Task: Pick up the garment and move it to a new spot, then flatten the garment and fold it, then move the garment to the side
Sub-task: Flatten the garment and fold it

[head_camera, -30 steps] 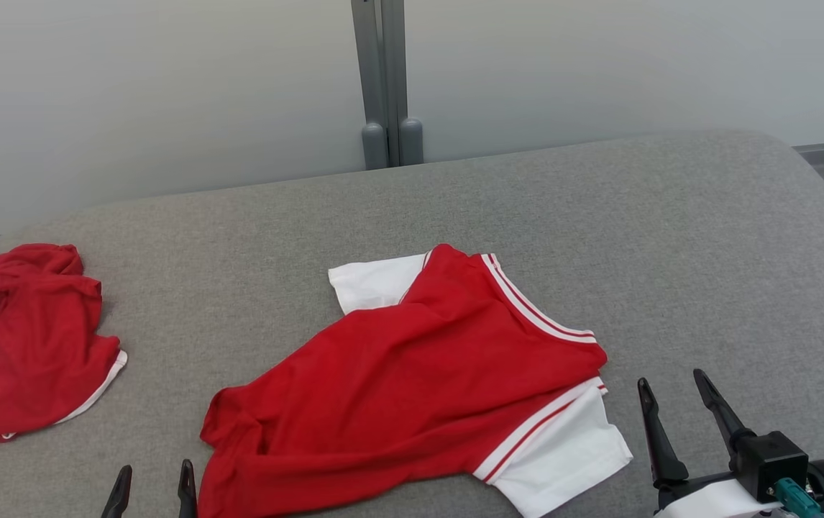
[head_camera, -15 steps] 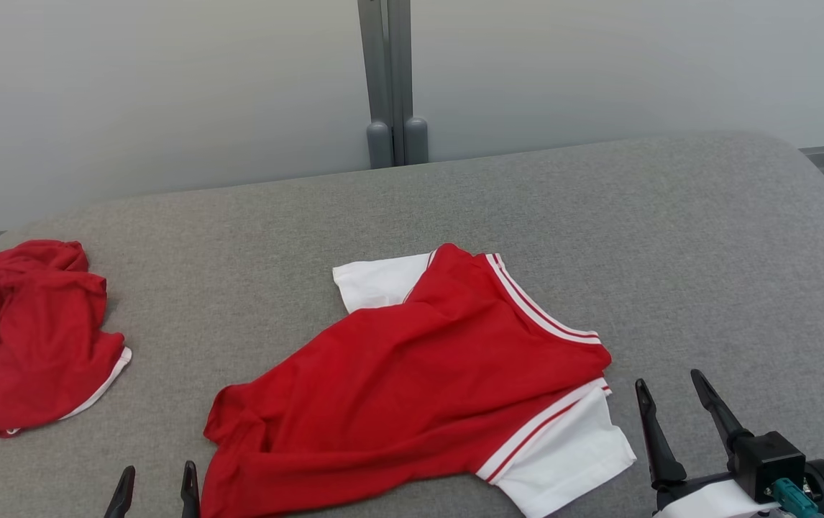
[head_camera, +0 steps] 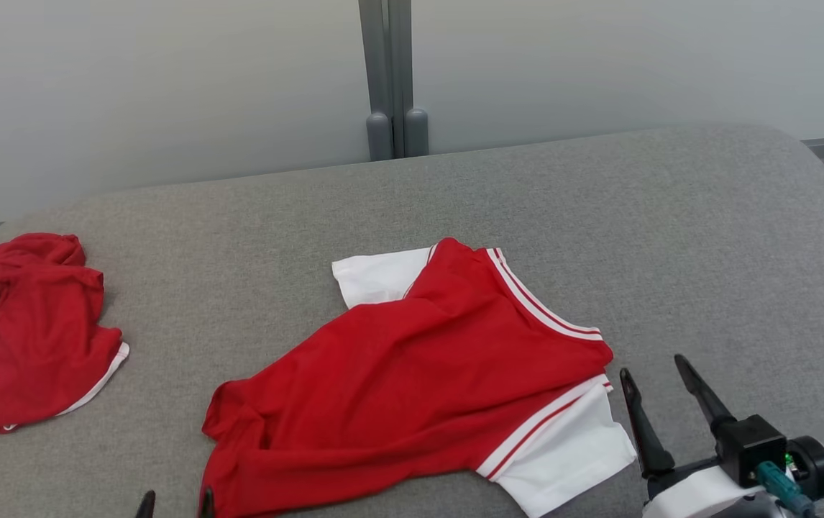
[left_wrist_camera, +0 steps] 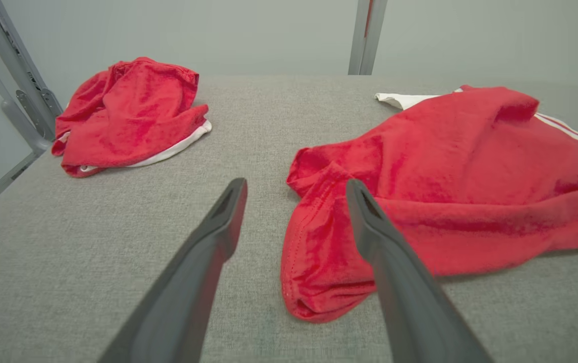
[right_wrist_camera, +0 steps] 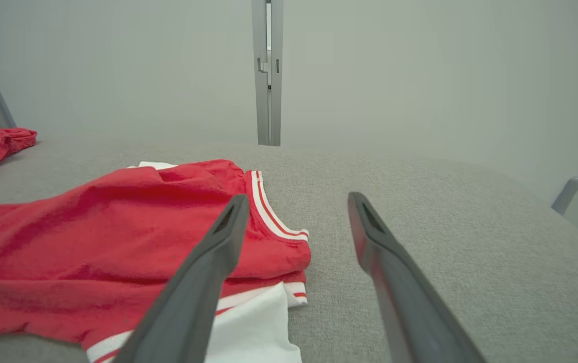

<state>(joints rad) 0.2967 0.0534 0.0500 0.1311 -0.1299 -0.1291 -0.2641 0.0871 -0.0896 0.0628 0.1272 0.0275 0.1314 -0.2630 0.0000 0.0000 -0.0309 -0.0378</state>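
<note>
left gripper [head_camera: 175,496] and right gripper [head_camera: 652,367] both spread, empty, flanking the garment [head_camera: 419,381]; crumpled red cloth [head_camera: 31,331] lies well apart.

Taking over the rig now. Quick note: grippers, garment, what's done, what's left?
Left gripper: open, empty, by the shirt's near left corner.
Right gripper: open, empty, just right of the shirt.
Shirt: rumpled, unheld, in the middle of the table.
Second red garment: bunched at the table's left edge.
Done: no flattening or folding shows.
Left: grasp, flatten, fold, move aside.
</note>
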